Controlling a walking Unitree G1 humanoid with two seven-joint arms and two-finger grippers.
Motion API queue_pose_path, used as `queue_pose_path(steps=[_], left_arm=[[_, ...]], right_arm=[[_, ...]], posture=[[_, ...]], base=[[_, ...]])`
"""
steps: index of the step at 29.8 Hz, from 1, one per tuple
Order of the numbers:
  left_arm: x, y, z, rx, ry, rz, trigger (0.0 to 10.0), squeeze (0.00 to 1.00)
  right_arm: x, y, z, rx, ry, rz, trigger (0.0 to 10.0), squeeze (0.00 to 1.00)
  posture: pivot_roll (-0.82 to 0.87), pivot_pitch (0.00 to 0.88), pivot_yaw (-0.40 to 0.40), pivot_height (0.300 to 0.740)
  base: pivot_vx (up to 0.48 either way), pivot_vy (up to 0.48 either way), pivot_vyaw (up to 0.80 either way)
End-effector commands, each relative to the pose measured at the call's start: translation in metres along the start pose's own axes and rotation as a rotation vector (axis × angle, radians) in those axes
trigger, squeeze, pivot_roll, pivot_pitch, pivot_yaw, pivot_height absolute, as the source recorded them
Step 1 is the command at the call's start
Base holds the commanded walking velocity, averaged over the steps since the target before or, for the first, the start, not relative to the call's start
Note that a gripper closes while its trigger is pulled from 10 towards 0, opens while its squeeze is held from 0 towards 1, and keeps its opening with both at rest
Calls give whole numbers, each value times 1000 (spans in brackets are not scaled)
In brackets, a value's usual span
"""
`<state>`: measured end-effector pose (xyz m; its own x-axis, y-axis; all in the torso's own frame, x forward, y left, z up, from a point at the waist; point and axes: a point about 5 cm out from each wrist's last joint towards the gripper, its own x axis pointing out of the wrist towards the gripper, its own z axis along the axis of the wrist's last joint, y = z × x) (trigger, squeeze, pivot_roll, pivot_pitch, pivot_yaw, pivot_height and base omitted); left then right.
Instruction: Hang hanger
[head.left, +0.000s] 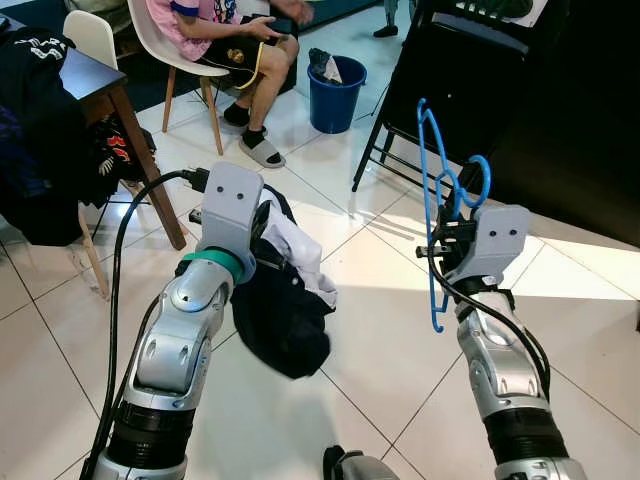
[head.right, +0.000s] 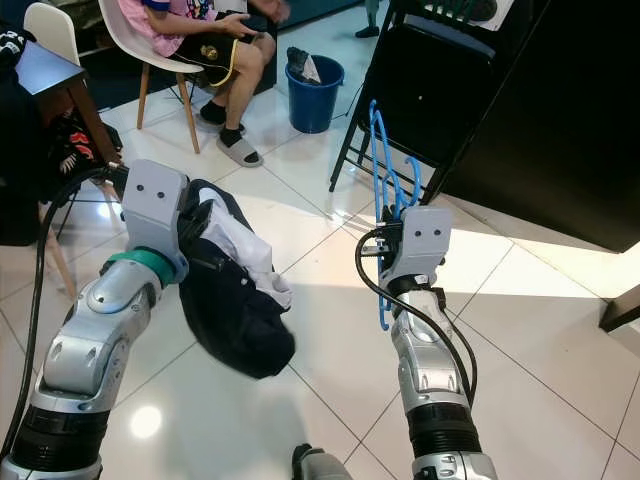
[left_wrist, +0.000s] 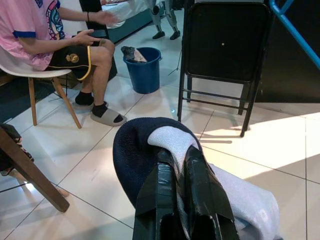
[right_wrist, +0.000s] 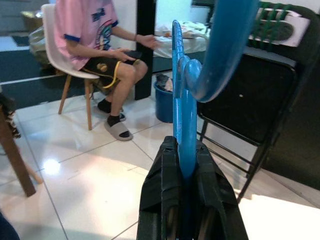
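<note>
A blue plastic hanger (head.left: 434, 205) stands upright above the floor, its hook (head.left: 476, 180) curling toward the black folding chair (head.left: 445, 70). My right gripper (head.left: 440, 245) is shut on the hanger; in the right wrist view its fingers (right_wrist: 165, 185) clamp the blue bar (right_wrist: 182, 125). My left gripper (left_wrist: 175, 175) is shut on a dark navy and white garment (head.left: 285, 290) that droops below the left wrist housing. In the left wrist view the fingers (left_wrist: 157, 190) pinch the white cloth (left_wrist: 172, 142) against the navy part.
A person (head.left: 235, 40) sits on a white chair (head.left: 175, 55) at the back left, next to a blue bucket (head.left: 335, 95). A wooden table (head.left: 100, 90) hung with dark clothes stands at the far left. White tiled floor (head.left: 380, 350) lies between my arms.
</note>
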<state>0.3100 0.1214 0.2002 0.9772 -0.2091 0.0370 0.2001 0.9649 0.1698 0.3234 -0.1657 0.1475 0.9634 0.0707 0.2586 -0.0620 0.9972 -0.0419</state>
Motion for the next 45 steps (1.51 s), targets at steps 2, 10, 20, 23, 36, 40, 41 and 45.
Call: queue_pose_path(steps=[2,10,20,23,36,40,41,45], left_arm=[[-1,0,3,26,-21,0,10000,0],[-17,31,4,209,-12,-143,10000,0],[-35,52,39,331,-91,-364,10000,0],[-26,59,41,344,-97,-249,10000,0],[-2,26,20,13,-83,45,10000,0],[1,26,21,0,-94,57,10000,0],[2,26,21,3,-100,67,10000,0],[4,25,22,6,-104,87,10000,0]], right_arm=[[-1,3,4,-36,-22,56,10000,0],[4,11,28,-70,-58,316,10000,0],[-1,20,53,-24,-71,630,10000,0],[1,16,54,-13,-82,583,10000,0],[2,29,24,151,-18,263,10000,0],[2,27,23,165,-5,244,10000,0],[3,27,23,164,-4,240,10000,0],[4,24,23,159,-6,218,10000,0]], posture=[[3,75,14,740],[23,86,13,740],[41,83,24,740],[42,80,34,740],[27,74,37,740],[26,72,34,740],[25,72,32,740],[23,71,30,740]], base=[[0,0,0],[0,0,0],[0,0,0],[0,0,0],[0,0,0],[0,0,0],[0,0,0],[0,0,0]])
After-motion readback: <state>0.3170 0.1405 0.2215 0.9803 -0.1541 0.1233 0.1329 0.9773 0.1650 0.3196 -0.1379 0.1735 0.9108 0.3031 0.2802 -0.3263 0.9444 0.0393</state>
